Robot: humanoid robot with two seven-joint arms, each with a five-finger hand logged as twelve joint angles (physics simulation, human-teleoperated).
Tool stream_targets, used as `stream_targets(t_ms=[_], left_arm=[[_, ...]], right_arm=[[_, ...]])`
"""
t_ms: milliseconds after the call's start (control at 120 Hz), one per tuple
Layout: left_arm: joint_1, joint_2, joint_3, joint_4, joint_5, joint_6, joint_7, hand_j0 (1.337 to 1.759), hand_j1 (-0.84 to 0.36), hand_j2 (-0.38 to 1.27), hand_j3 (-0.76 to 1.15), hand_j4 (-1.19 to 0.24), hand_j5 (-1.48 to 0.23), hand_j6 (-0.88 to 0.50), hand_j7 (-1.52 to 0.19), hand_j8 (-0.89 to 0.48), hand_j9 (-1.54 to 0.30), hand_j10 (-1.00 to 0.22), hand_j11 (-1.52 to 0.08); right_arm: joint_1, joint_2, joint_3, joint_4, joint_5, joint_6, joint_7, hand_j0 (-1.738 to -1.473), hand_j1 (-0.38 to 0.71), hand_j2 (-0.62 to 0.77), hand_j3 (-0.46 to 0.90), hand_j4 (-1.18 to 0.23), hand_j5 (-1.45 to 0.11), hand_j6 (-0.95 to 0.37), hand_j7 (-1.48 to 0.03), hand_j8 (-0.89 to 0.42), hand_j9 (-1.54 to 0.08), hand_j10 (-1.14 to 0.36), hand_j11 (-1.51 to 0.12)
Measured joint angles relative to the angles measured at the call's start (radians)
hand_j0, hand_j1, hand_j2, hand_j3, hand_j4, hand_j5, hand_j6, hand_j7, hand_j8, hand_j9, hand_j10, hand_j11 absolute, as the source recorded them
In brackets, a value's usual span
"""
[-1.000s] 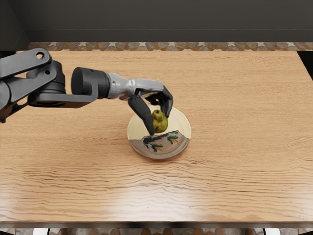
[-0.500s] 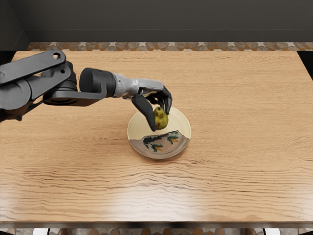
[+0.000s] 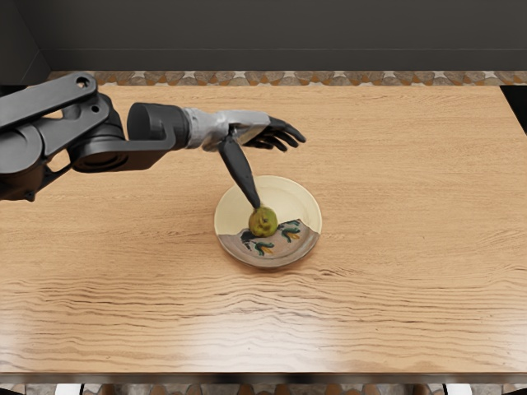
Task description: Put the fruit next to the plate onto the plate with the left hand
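Wood-grain desk [image 3: 395, 271] fills our view, with a dark wall [image 3: 263, 33] behind its far edge. We see the left hand [image 3: 257, 134] hanging over the desk just beyond the far rim of the plate [image 3: 306, 200]. It is open and holds nothing: its fingers [image 3: 284, 133] are spread and point to the picture's right, while the thumb [image 3: 242, 171] reaches down and toward us. The thumb's tip ends right at the top of the fruit [image 3: 263, 221]; we cannot tell whether it touches the fruit or hangs just above it. The fruit, small and yellow-green, sits on the plate a little left of its middle, where the plain cream part meets the painted part. We cannot make out its long axis from this angle. So the fruit lies below the palm and nearer to us, directly along the thumb's line. We judge the placing as good as done. What remains is to lift the hand up and back along the left arm [image 3: 99, 144] without the thumb nudging the fruit. The right arm is out of view.
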Motion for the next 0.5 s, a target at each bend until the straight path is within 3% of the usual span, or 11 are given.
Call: stream_targets(t_ms=[208,350,500], left_arm=[[0.003,0.135,0.004,-0.059,-0.116,-0.066,0.017,1.658,0.26,0.04,0.0,-0.08,-0.11,-0.07,-0.11,-0.06,-0.11,-0.07,-0.11],[0.017,0.247,0.006,-0.185,-0.296,-0.079,0.123,1.658,0.3,0.02,0.0,-0.05,-0.07,-0.04,-0.07,-0.04,-0.07,-0.05,-0.07],[0.048,0.292,0.002,-0.248,-0.458,-0.118,0.163,1.658,0.31,0.01,0.0,-0.03,-0.05,-0.03,-0.04,-0.03,-0.04,-0.03,-0.04]], right_arm=[[0.0,0.0,0.0,0.0,0.0,0.0,0.0,-1.658,-0.35,0.0,0.0,0.0,0.0,0.0,0.0,0.0,0.0,0.0,0.0],[0.0,0.0,0.0,0.001,-0.001,0.0,0.0,-1.658,-0.35,0.0,0.0,0.0,0.0,0.0,0.0,0.0,0.0,0.0,0.0],[0.001,0.0,0.0,0.001,-0.001,0.0,0.0,-1.658,-0.35,0.0,0.0,0.0,0.0,0.0,0.0,0.0,0.0,0.0,0.0]])
